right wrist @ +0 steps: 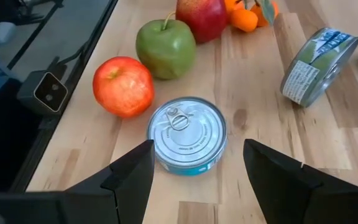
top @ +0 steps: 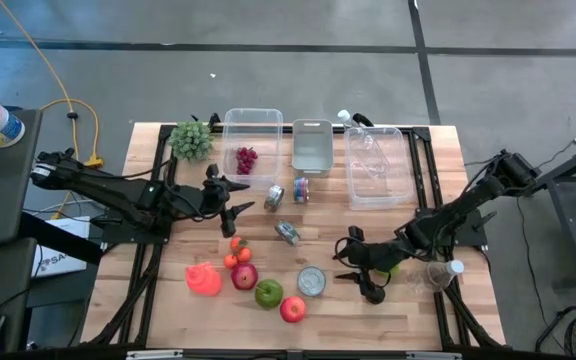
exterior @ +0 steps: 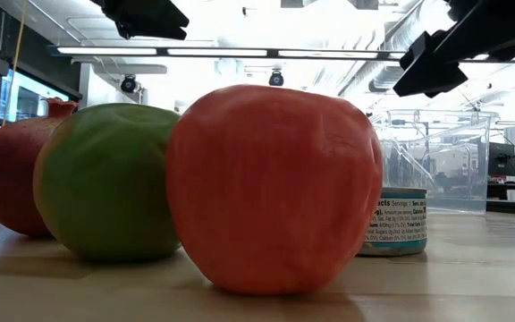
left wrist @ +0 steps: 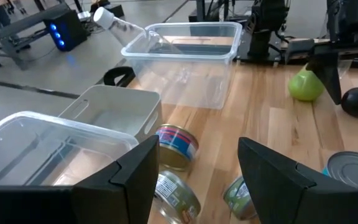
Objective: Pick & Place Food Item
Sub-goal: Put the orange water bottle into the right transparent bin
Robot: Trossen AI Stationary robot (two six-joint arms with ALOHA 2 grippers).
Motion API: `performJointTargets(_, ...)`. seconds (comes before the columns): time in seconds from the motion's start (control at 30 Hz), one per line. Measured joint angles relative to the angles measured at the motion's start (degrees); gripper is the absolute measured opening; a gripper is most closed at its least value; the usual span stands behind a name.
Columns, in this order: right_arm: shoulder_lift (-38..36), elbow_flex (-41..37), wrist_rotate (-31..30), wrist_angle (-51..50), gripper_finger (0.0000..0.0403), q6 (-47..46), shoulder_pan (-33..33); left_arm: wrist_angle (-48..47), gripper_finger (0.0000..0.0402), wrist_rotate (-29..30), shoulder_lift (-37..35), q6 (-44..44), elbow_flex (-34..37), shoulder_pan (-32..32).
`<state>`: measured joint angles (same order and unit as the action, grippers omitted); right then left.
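Wooden slats of the table (top: 418, 310) are carrying many items. Three plastic containers are standing along the far edge: two clear bins (top: 252, 143) (top: 378, 165) and one grey tub (top: 311, 146); purple grapes (top: 246, 159) are lying in the left bin. Four tin cans are showing: one flat silver can (right wrist: 187, 134) and three lying on their sides. Near the front are sitting one red apple (top: 293, 309), one green apple (top: 268, 293) and one dark red pomegranate (top: 244, 276). The right gripper (right wrist: 194, 171) is hovering to the right of the flat can with fingers apart, holding nothing. The left gripper (top: 238, 196) is hanging open and empty near the centre cans.
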<state>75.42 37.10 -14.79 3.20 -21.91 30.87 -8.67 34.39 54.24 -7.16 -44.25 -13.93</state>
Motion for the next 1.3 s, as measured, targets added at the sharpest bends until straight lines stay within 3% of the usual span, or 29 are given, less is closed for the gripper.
performJointTargets(0.6,0.0,0.0,-0.3,0.0,0.0235,-4.6,0.3,-0.1,0.0209,0.0,0.0,0.8,0.0,-0.2)
performJointTargets(0.83,0.0,0.0,-6.6,-0.3,0.0235,-3.5,0.1,-0.1,0.0209,0.0,0.0,0.7,0.0,-1.2)
performJointTargets(1.3,0.0,0.0,-6.1,-2.1,0.0235,-5.4,0.2,-0.2,0.0209,0.0,0.0,0.7,0.0,-1.4)
